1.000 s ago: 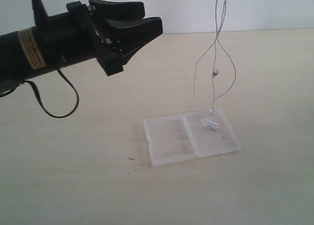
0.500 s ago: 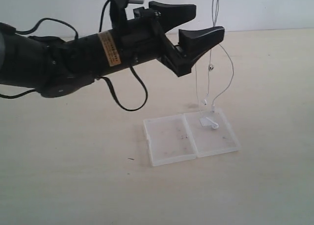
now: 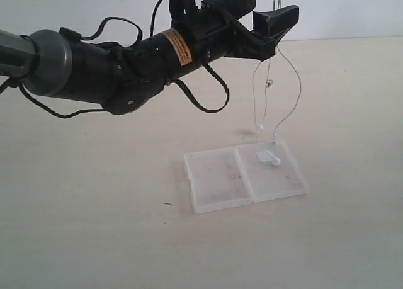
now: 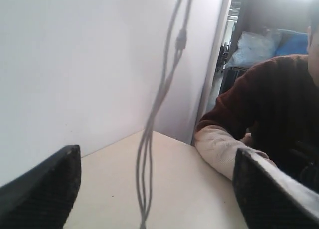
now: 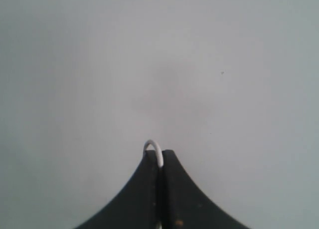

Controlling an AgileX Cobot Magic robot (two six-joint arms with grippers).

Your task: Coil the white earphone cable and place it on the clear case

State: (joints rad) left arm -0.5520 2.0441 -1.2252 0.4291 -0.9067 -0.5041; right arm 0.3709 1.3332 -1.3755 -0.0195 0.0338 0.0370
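A pale table (image 3: 94,226) carries the clear case (image 3: 217,182), which lies open and flat. The black left arm (image 3: 113,75) reaches across above it. Its left gripper (image 3: 276,5) is spread wide, and the hanging strands of the earphone cable (image 4: 145,169) pass between the fingers; whether they touch is unclear. The right gripper (image 5: 160,161) is pinched tight on a loop of the cable. One earbud (image 3: 272,158) lies on the case's right half, beside the label.
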